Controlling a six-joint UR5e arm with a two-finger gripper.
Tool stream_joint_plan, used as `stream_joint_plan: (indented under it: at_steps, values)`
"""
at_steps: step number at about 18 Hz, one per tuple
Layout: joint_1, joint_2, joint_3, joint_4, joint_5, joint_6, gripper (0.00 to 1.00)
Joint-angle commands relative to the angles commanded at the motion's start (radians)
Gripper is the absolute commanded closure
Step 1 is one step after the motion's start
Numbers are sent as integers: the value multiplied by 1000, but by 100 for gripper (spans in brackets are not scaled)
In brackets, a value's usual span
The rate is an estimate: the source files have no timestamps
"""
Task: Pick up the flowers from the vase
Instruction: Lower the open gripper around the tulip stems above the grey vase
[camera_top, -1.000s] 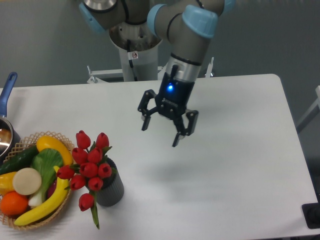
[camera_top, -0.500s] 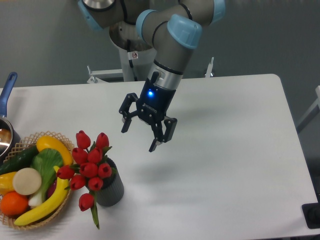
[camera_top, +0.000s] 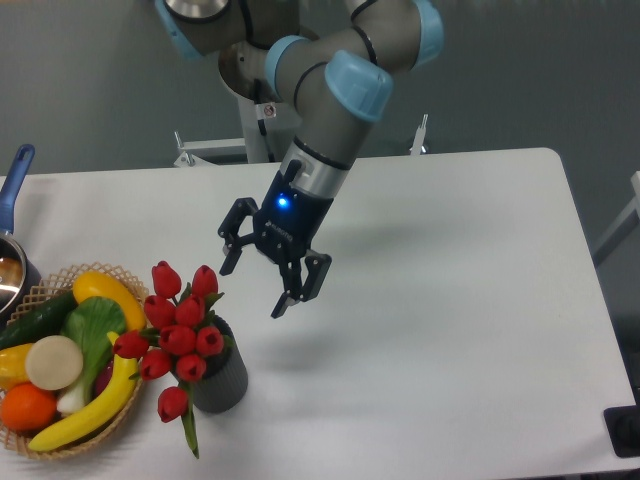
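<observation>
A bunch of red tulip flowers (camera_top: 180, 330) with green stems stands in a small dark grey ribbed vase (camera_top: 222, 375) near the table's front left. One stem with a bud droops over the vase's left side toward the table. My gripper (camera_top: 252, 291) hangs open above the table, just right of and slightly above the topmost buds, with nothing between its fingers. It is tilted, fingertips pointing down and to the left.
A wicker basket (camera_top: 118, 425) with a banana, orange, green vegetables and other produce sits left of the vase, touching the flowers. A pot with a blue handle (camera_top: 16, 178) is at the far left edge. The white table (camera_top: 450, 320) extends to the right.
The arm has swung left and slightly down, bringing the open gripper from mid-table to just beside the flowers. The flowers and vase have not moved.
</observation>
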Motion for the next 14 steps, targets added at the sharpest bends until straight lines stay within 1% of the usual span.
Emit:
stream_joint_plan:
  at_steps: [5,8,10,12,14]
  values:
    - [-17,-9,11,2,-2,-2,0]
    - [-28,-29,18,2,-2,2,0]
    - [-37,-32,28,2,-34,-2,0]
    - [-41,-51,38,2,-46,-9,0]
    - [-48,-54,38,2,-58,-20,0]
